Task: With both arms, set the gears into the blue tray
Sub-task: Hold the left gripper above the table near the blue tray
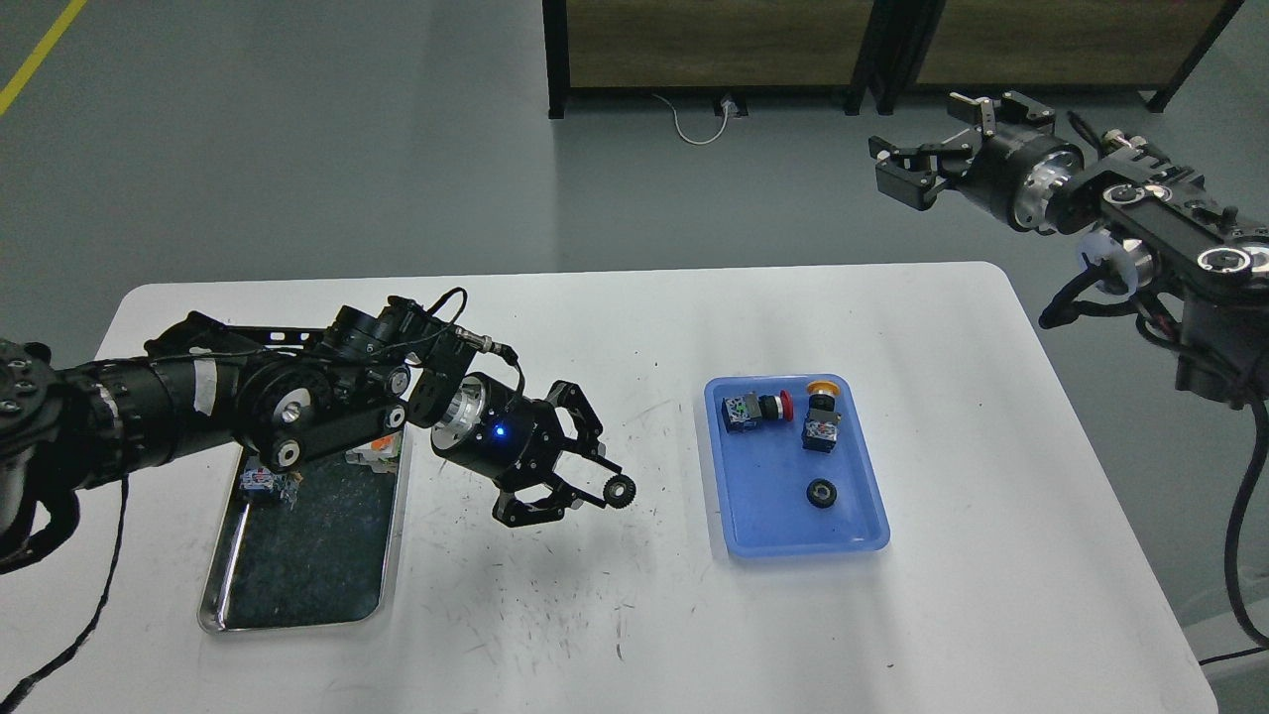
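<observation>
You can read no writing anywhere; the patterned labels on the switch bodies are too small to make out. Your left gripper [607, 486] hangs above the white table [615, 615], between the steel tray [223, 605] at its 9 o'clock and the blue tray [863, 476] at its 3 o'clock, with bare tabletop between it and the blue tray. Its jaws pinch a gear [621, 491] at their tips. A second gear [820, 493] lies in the blue tray, at 6 o'clock from the red-capped switch [755, 409] and the yellow-capped switch [821, 415]. Your right gripper [890, 167] is raised off the table's far right corner, jaws wide open, holding nothing.
</observation>
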Robot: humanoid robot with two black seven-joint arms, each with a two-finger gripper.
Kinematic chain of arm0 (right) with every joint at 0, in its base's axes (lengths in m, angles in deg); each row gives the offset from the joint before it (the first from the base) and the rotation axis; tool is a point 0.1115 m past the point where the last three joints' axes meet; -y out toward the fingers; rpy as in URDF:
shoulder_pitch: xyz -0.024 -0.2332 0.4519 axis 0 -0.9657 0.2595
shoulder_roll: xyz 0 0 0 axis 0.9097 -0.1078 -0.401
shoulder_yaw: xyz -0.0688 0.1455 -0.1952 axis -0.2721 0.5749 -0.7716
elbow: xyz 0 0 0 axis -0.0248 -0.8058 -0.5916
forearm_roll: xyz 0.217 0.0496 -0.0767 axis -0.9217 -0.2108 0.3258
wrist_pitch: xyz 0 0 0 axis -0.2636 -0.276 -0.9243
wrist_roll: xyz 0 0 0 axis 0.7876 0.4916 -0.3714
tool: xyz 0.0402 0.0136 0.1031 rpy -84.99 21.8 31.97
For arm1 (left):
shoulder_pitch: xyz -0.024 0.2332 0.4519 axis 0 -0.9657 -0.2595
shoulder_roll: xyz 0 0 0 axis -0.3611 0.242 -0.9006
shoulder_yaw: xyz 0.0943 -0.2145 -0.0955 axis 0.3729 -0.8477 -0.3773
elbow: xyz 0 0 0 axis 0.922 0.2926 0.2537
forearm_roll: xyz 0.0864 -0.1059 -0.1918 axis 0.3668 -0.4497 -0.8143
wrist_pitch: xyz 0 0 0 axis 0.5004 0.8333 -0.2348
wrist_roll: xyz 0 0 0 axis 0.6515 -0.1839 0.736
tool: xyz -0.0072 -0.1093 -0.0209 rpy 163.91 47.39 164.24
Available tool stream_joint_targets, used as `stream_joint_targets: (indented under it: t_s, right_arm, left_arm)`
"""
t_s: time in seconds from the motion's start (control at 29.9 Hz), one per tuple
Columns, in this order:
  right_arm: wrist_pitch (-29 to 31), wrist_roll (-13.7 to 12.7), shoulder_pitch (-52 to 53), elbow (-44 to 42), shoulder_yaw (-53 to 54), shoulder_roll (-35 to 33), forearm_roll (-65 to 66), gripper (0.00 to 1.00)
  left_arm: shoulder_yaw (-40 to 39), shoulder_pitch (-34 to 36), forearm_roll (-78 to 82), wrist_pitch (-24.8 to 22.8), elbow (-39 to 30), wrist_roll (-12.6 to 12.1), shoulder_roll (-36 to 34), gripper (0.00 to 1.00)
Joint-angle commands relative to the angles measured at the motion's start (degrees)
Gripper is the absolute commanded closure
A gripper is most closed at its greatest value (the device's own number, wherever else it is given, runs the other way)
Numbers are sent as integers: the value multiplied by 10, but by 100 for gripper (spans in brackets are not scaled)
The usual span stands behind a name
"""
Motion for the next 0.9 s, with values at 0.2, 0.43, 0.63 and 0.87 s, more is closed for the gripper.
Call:
stream_joint_targets:
  t_s: [0.2,0.43,0.63,0.87]
  right_arm:
    - [0,0,-1,0,0,1,1,4]
    - [0,0,-5,-1,0,1,4,4]
    - [0,0,-6,-4,0,11,5,4]
    - [0,0,-7,-4,-3,11,5,4]
  left_arm:
    - [4,-31,-1,0,67,0,45,67]
    - [6,-49,-2,0,121,0,58,67]
    - [6,-63,-3,0,143,0,58,67]
    - [6,-63,-19,0,145,0,58,67]
